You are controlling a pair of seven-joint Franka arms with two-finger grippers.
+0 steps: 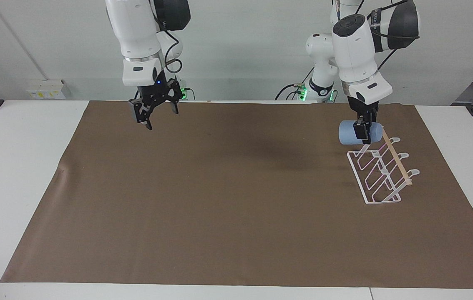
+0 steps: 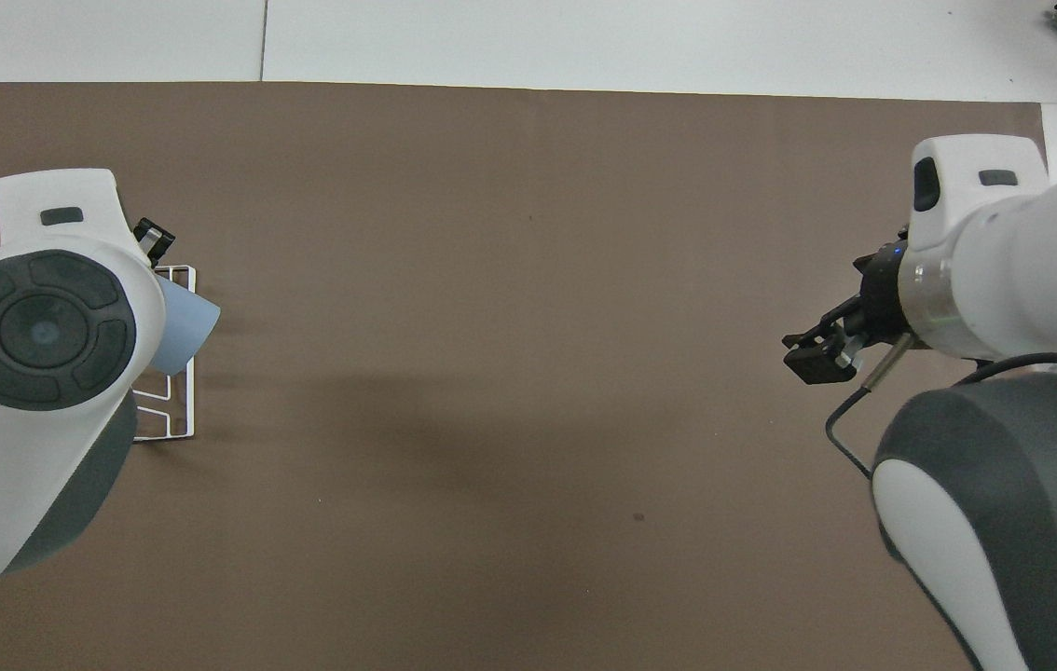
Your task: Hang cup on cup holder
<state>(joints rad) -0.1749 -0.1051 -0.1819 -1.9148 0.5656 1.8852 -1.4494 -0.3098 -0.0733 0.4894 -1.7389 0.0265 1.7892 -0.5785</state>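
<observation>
Simply brown mat (image 1: 236, 200) on white table (image 1: 15, 175)

The cup (image 1: 351, 133) is a small light blue handleless tumbler, matte and plain. It lies on its side in the air, clamped in the left tool (image 1: 362, 132), over the end of the cup holder (image 1: 380, 173) farther from the robots. The cup holder is a small white wire rack with slanted loop prongs, a flat rectangular base and a pale wooden rod along its top. It stands on the brown mat toward the left arm's end of the table.
</observation>
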